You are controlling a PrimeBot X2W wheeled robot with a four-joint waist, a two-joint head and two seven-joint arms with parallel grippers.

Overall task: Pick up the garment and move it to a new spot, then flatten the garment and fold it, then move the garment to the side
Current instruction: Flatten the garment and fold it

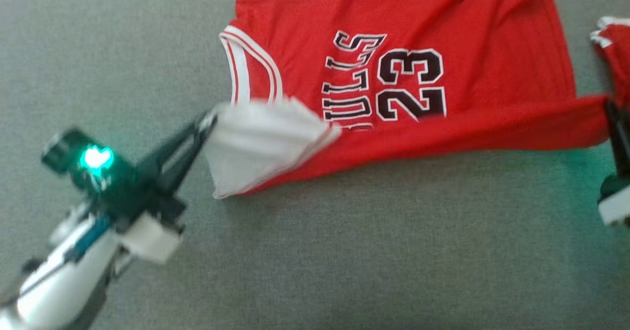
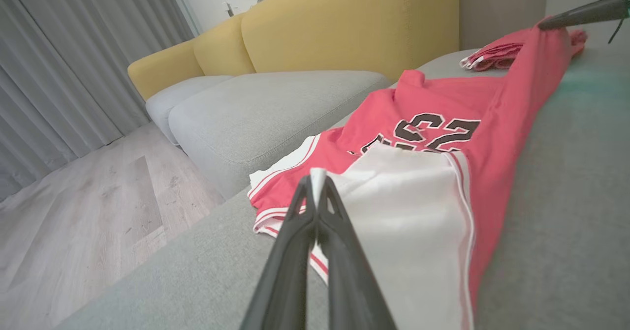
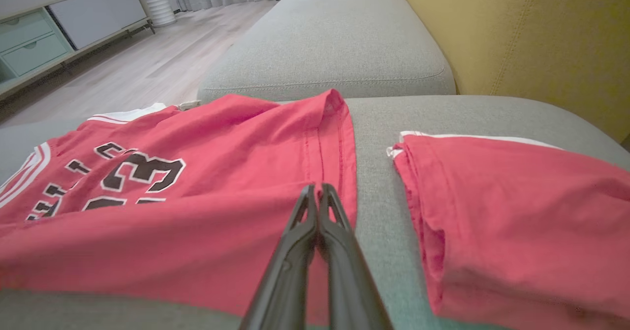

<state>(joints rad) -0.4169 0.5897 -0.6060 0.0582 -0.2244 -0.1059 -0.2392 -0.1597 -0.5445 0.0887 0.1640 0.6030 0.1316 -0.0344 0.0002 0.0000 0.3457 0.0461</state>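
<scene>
Jersey (image 1: 443, 74): on the grey sofa seat (image 1: 344, 251), long axis left–right, print up.
Left pincer (image 1: 209, 121): clamped on the near-left corner, white inside showing.
Right pincer (image 1: 612, 107): clamped on the near-right hem corner.
Key relation: near edge stretched between both pincers, body lying beyond them; fold probably goes far.
Right wrist view: second red garment (image 3: 517, 207) just right of hem.
Left wrist view: floor (image 2: 98, 222) beyond collar.

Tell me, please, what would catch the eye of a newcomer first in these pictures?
A red jersey with the number 23 lies spread on the grey sofa seat. The left end effector pinches its white flap and the right end effector its hem corner, holding the near edge raised. A second red garment lies beside it.
</scene>
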